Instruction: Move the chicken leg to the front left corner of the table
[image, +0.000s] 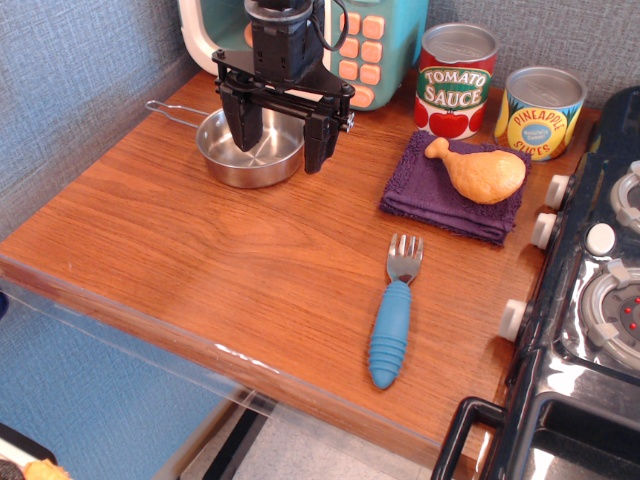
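Chicken leg (481, 171): golden-orange toy drumstick with a smooth, slightly glossy skin. Fat rounded body to the right, tapering to a narrow paler bone end with a small knob that points up and left. It lies on its side.

Where it lies: on a folded purple cloth (440, 198) at the back right of the table (200, 250), close to the stove. Nothing grips it; it lies well apart from the gripper.

Cloth: dark purple, folded in layers, roughly square, set at a slant; the leg covers its upper right part.

Behind the leg: two cans stand upright side by side, a red tomato sauce can (455, 82) and a yellow and blue pineapple slices can (538, 112), both just behind the cloth.

In front of the cloth: a fork (394, 312) with a ribbed blue handle and metal tines, tines pointing toward the cloth, handle toward the front edge.

Right side: black toy stove (590, 300) with white knobs along its left face, touching the table's right edge.

Gripper (281, 140): black, hanging over a small metal pan (250, 150) at the back left. Jaws spread wide, nothing between them.

Pan: shallow, silver, with a thin wire handle pointing left.

Back edge: a teal and white toy appliance with orange buttons (380, 40) behind the arm.

Table: reddish-brown wood grain, lighter front edge.
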